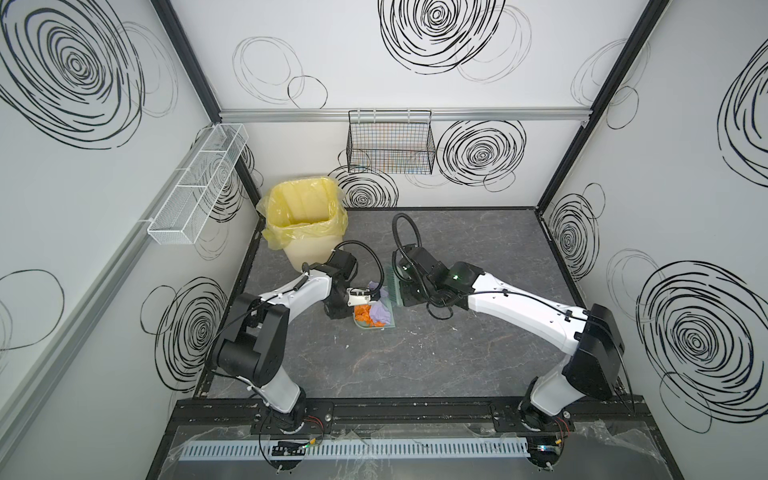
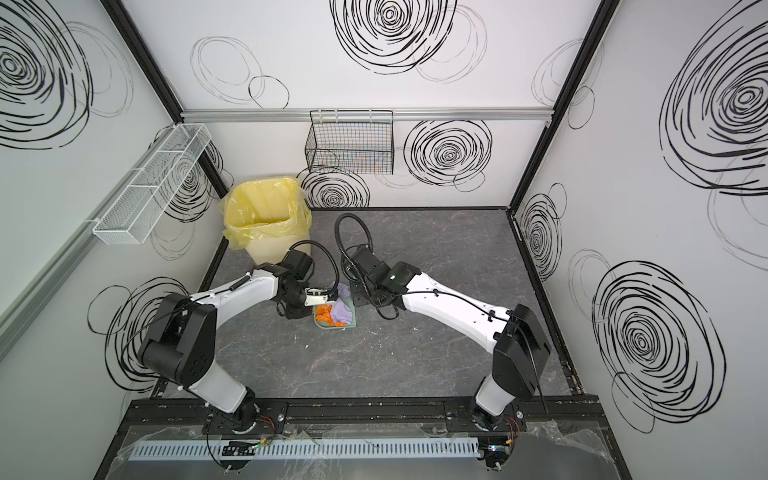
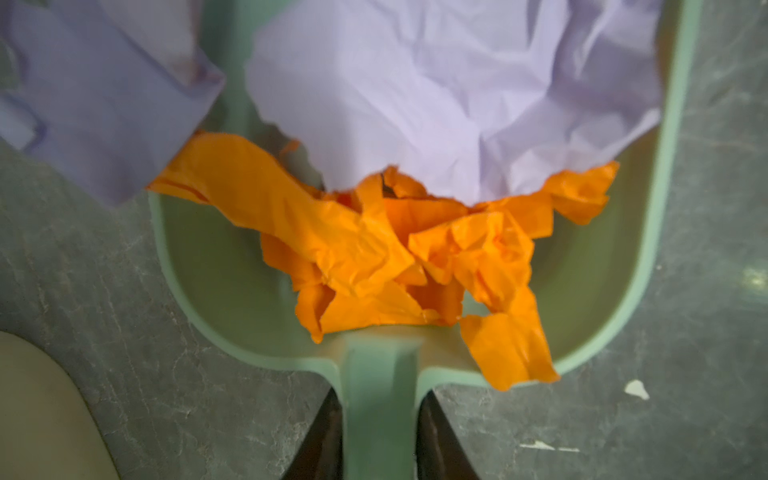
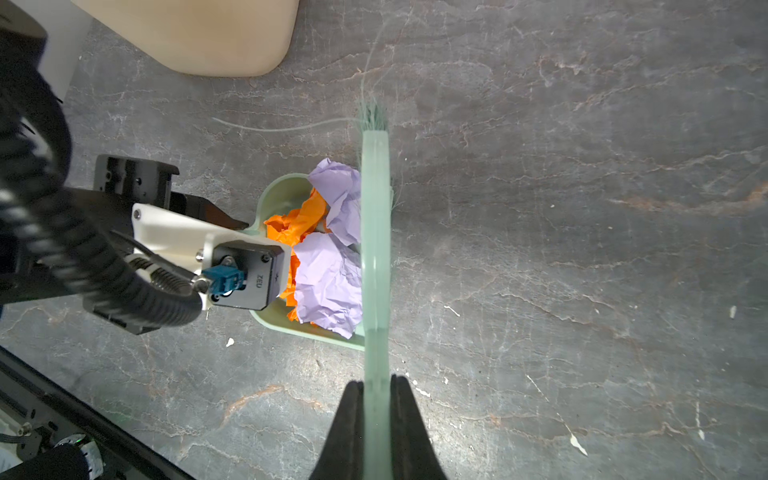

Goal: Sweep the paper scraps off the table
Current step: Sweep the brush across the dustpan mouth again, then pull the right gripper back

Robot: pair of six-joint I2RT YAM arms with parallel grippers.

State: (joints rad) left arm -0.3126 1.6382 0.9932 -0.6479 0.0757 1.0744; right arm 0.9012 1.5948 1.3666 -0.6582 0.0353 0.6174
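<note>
Orange paper scraps (image 3: 374, 249) and lavender ones (image 3: 457, 104) lie heaped in a mint-green dustpan (image 3: 665, 208) resting on the dark veined table (image 1: 457, 353). One lavender wad (image 3: 104, 104) hangs over the pan's side rim. My left gripper (image 3: 380, 415) is shut on the dustpan's handle, with dark fingers (image 3: 320, 440) on both sides. In both top views the pile (image 1: 370, 313) (image 2: 332, 313) sits just beyond the left gripper (image 1: 347, 313). My right gripper (image 4: 376, 386) is shut on the handle of a mint-green brush (image 4: 375, 249) that stands against the pan's open mouth, touching the lavender scraps (image 4: 328, 278).
A cream bin with a yellow liner (image 1: 305, 220) stands at the back left, close behind the left arm. A black wire basket (image 1: 390, 145) and a white mesh shelf (image 1: 199, 183) hang on the walls. Tiny white flecks (image 4: 451, 309) dot the table near the brush.
</note>
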